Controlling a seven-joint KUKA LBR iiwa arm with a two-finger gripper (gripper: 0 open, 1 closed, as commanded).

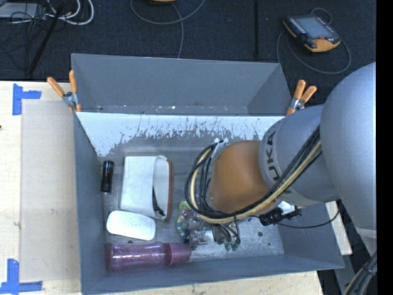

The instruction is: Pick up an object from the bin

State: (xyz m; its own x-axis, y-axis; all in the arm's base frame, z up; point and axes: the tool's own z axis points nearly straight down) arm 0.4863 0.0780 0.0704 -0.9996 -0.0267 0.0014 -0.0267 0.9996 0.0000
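One camera looks down into the bin (172,85) from above, tilted slightly, arm (350,146) entering right.

Bin (184,91): plain grey, with pale streaky scuffs where the back wall meets the floor.
Arm (350,140): silver-grey with black lettering.
Wrist cover (236,177): orange-brown.
Cables (198,183): yellow and black.
Flat box (138,183): white.
Curved band (167,186): white with a dark brown edge.
Oval thing (131,225): white.
Bottle (144,255): translucent purplish pink, darker at one end.
Small cylinder (107,176): black.
Small clutter (184,216): flecks of green and blue.
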